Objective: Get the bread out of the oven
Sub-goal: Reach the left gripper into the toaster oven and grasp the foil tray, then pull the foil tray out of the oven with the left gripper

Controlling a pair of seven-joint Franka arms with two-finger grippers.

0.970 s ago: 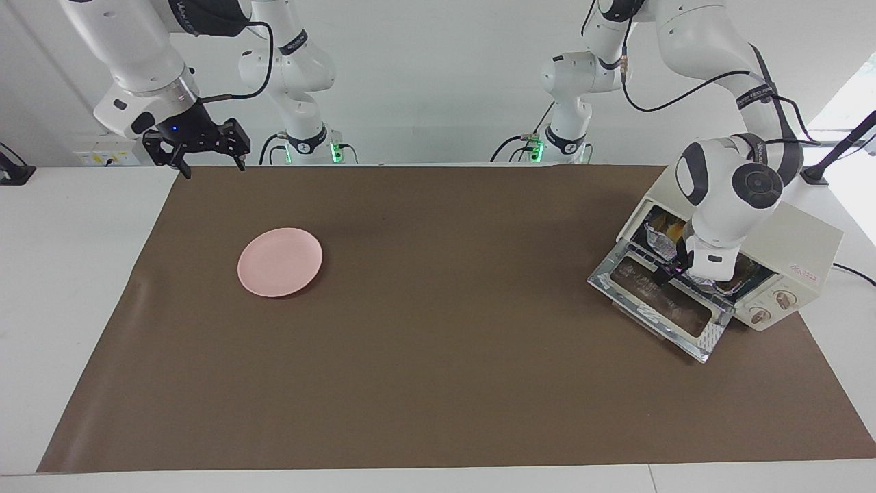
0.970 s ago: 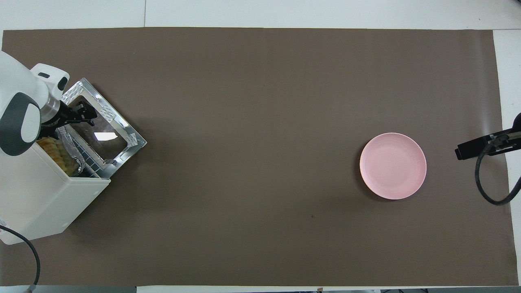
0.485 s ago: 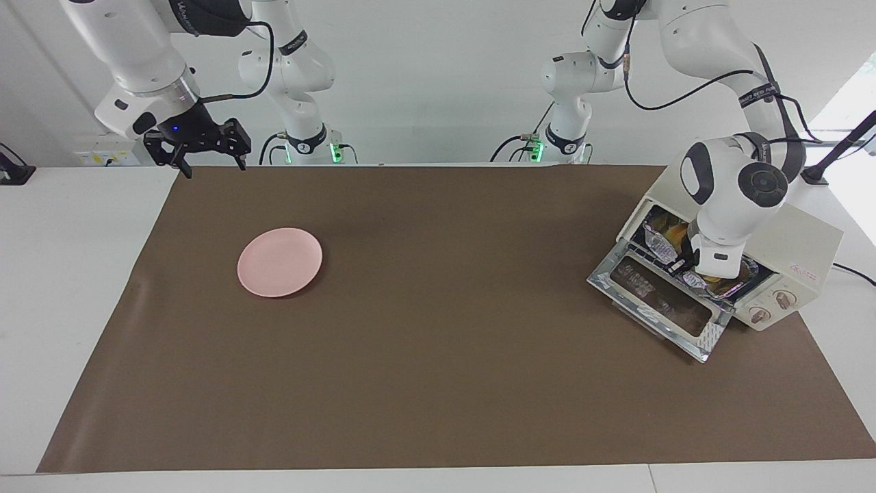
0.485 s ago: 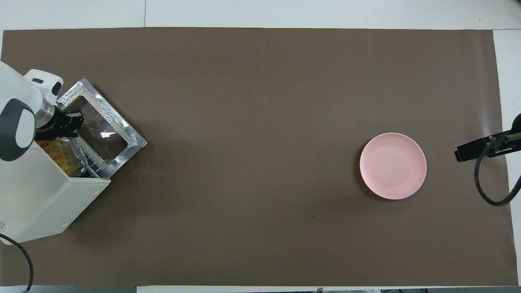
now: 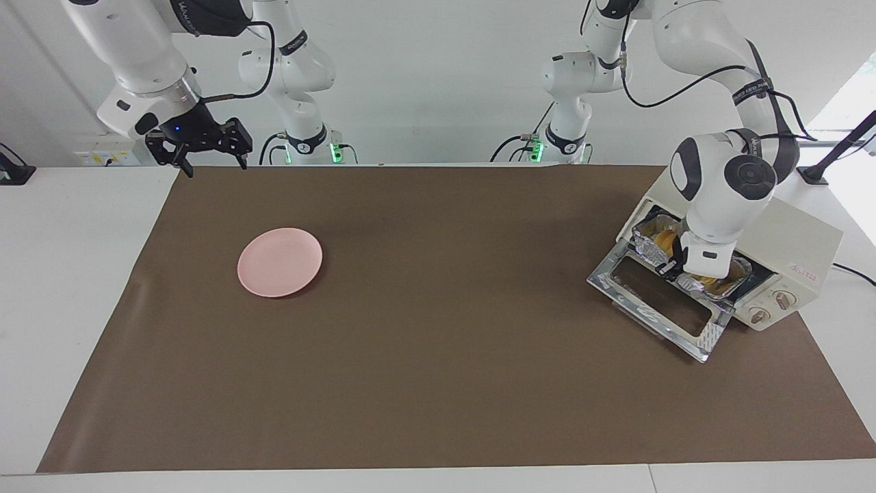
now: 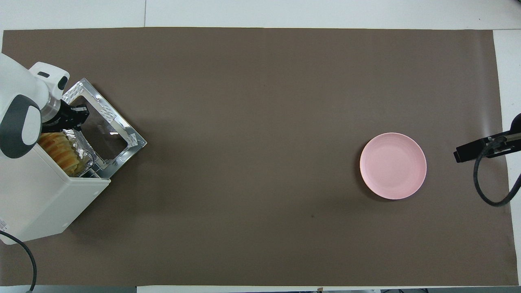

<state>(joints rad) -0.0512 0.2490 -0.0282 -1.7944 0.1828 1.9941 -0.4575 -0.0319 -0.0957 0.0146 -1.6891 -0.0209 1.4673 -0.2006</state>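
The oven [image 5: 787, 253] sits at the right edge of the facing view and the lower left of the overhead view, toward the left arm's end of the counter [image 5: 438, 411]; its glass drop door [image 5: 660, 301] lies folded down and open onto the brown mat [image 5: 438, 329]; a crinkled foil tray [image 6: 81, 148] sticks partway out of the oven's mouth over the wire rack [image 6: 95, 167], and the bread [image 6: 59, 150], golden and ridged, lies in that tray, still partly under the oven's roof; the left arm comes down from the upper right of the facing view, and the left claw [image 5: 667, 263] is at the tray's front rim, just above the open door; its fingertips are closed together, apparently pinching the foil edge, though the wrist hides the contact itself, so what it holds cannot be told for sure; the bread itself is not in the claw; a pink plate [image 5: 279, 261] rests on the mat at centre left of the facing view, well apart from the oven, toward the right arm's end; the right arm waits at the upper left of the facing view, with the right claw [image 5: 205, 154] raised over the mat's corner, its fingers spread wide and holding nothing.
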